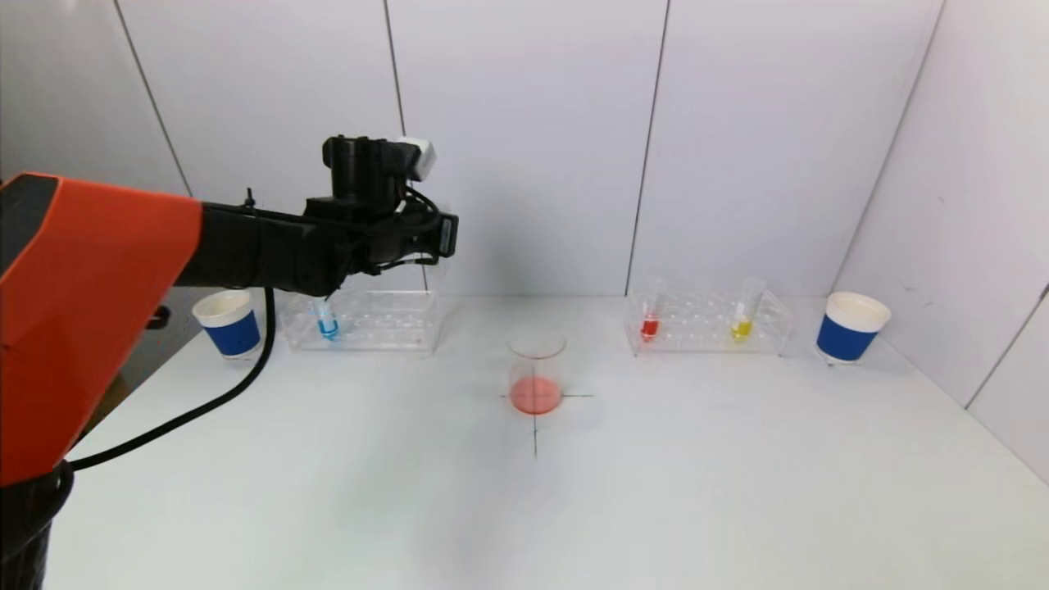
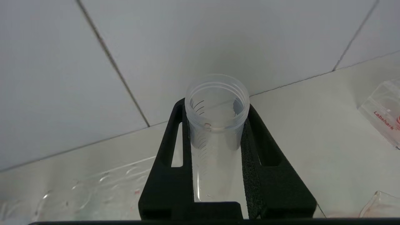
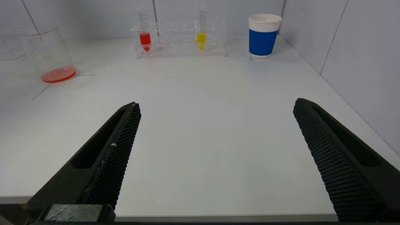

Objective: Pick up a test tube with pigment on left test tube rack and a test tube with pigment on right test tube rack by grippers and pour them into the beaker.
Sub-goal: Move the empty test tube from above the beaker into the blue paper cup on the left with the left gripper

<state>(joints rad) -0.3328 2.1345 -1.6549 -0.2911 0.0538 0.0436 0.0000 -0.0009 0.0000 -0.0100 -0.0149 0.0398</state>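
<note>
My left gripper (image 1: 438,236) hangs above the right end of the clear left rack (image 1: 369,324). In the left wrist view it (image 2: 215,106) is shut on a clear test tube (image 2: 217,131) that looks empty, with only a reddish drop inside. One tube with blue pigment (image 1: 328,324) stands in the left rack. The right rack (image 1: 709,324) holds a red tube (image 1: 650,324) and a yellow tube (image 1: 742,324). The beaker (image 1: 537,373) at the table's middle holds red liquid. My right gripper (image 3: 217,103) is open and empty over the table's front edge, out of the head view.
A blue paper cup (image 1: 229,322) stands left of the left rack and another (image 1: 850,326) right of the right rack. White walls close the back and right sides. A black cable (image 1: 205,406) hangs from my left arm over the table's left part.
</note>
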